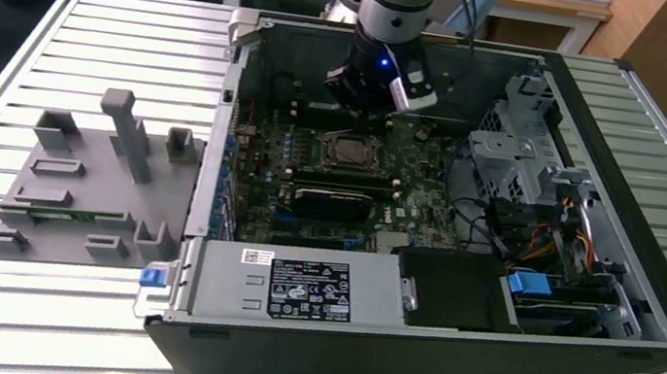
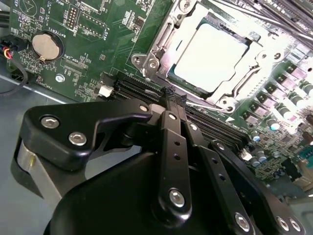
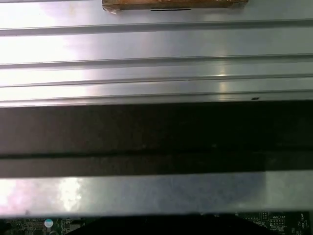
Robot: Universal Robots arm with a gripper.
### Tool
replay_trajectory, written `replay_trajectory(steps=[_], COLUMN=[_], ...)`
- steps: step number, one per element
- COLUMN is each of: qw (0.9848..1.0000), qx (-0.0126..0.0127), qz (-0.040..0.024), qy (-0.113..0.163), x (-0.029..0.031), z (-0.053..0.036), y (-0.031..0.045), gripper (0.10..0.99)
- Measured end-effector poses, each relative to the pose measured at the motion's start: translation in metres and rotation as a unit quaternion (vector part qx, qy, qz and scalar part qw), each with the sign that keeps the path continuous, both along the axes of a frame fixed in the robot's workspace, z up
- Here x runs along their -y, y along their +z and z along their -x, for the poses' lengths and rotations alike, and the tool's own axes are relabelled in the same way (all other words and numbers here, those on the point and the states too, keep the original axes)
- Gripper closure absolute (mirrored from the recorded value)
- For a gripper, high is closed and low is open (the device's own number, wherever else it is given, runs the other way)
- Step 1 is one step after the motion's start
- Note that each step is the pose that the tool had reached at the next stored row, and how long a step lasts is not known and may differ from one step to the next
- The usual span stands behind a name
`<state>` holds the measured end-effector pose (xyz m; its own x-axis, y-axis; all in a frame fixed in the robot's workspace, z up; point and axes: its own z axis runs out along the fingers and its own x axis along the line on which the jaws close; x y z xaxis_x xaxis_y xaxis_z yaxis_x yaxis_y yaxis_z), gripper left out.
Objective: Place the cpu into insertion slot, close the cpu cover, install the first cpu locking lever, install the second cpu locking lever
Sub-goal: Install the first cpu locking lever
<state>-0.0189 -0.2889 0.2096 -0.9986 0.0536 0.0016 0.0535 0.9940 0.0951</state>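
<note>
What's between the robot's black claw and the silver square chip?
In the second wrist view, the edge of the thin silver metal window frame lies between the black gripper and the silver-grey square chip.

slatted metal table (image 3: 156, 49) | dark case wall (image 3: 156, 132) | green board strip (image 3: 29, 226)

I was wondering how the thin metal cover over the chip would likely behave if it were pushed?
The cover looks like thin sheet metal with a window round the chip, so it is probably light and slightly springy. It lies flat, seemingly closed, so a sideways push likely shifts it little. Its shiny face may be slippery.
</note>
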Motion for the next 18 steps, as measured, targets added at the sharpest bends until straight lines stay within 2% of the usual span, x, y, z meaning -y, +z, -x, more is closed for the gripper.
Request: replay_trajectory(steps=[4,13,18], qw=[1.0000,1.0000,0.9999], qx=[0.0000,0.0001,0.0000], qz=[0.0017,0.0021,0.0110], qy=[0.000,0.000,0.000], x=[-0.0001,-0.0001,-0.0003], z=[-0.0007,-0.0009,-0.0009], y=[-0.0032,-0.0035,-0.0064], gripper=[0.980,0.980,0.980])
